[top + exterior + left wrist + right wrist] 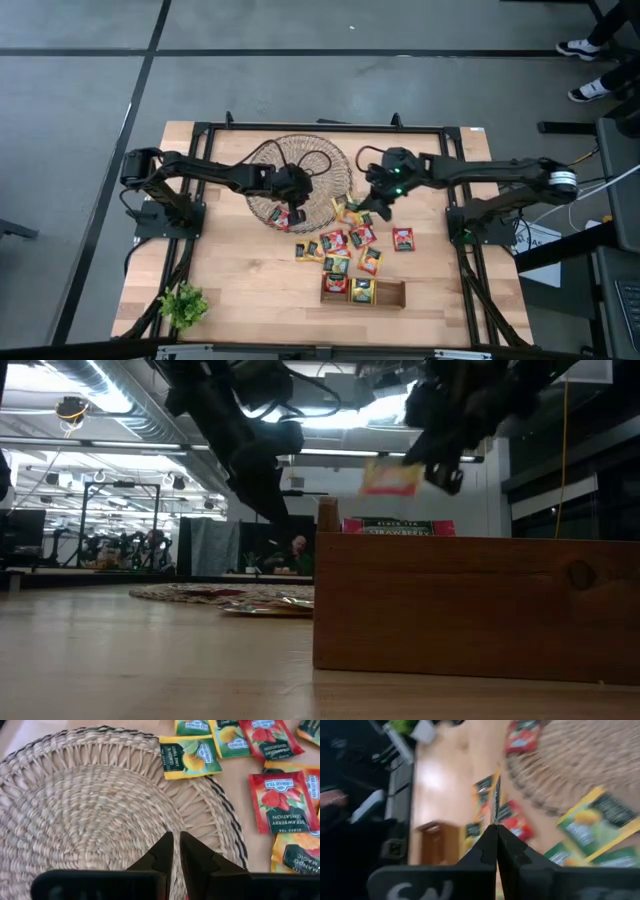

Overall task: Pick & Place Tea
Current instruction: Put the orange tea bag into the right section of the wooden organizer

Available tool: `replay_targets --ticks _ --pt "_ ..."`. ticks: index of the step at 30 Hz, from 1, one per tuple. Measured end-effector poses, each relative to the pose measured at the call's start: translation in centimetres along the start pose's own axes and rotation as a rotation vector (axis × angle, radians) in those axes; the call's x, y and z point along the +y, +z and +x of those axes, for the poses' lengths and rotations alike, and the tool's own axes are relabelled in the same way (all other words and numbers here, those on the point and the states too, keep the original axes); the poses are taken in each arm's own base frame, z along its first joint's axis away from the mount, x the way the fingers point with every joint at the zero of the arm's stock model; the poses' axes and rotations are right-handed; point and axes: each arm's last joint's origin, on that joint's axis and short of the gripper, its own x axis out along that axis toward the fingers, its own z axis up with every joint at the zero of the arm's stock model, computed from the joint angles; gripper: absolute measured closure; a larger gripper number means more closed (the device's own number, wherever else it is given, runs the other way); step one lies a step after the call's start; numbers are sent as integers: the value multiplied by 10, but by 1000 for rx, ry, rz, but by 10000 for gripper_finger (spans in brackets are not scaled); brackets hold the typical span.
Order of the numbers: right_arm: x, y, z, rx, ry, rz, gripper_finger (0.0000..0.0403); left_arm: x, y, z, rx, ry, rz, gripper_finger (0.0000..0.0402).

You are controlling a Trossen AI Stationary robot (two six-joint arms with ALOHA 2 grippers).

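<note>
Several tea sachets (350,240) in red, yellow, green and orange lie flat on the table between the round wicker dish (300,160) and the wooden tray (385,292). My right gripper (375,208) hangs above them, shut on one yellow-orange sachet (390,478). My left gripper (296,205) hovers over the dish (90,805), fingers (167,845) all but closed, with nothing showing between the tips. A red sachet (280,216) lies at the dish's near rim beside it. A yellow-green sachet (190,757) lies across the dish's rim. My right gripper pinches the yellow-orange sachet between its two fingers at one end (415,475). In its wrist view the sachet shows edge-on, a thin line (495,800) running out from the fingertips. The fingers slant down from the table's right. The sachet stands on edge, lifted clear above the table.
The wooden tray (470,605) stands near the table's front edge with sachets in two compartments. A small green plant (183,305) sits at the near left corner. Bare wood lies to the left of the tray.
</note>
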Motion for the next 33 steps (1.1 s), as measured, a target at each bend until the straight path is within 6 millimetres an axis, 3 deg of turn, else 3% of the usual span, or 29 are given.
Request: replay_targets --ticks 8,23,33 --pt "43 -24 -21 87 86 46 400 0 0 0 -5 14 -12 372" --pt "108 -82 -15 247 55 119 399 0 1 0 -7 14 -24 371" --pt "129 -117 -17 222 -102 149 399 0 2 0 -26 12 -26 374"
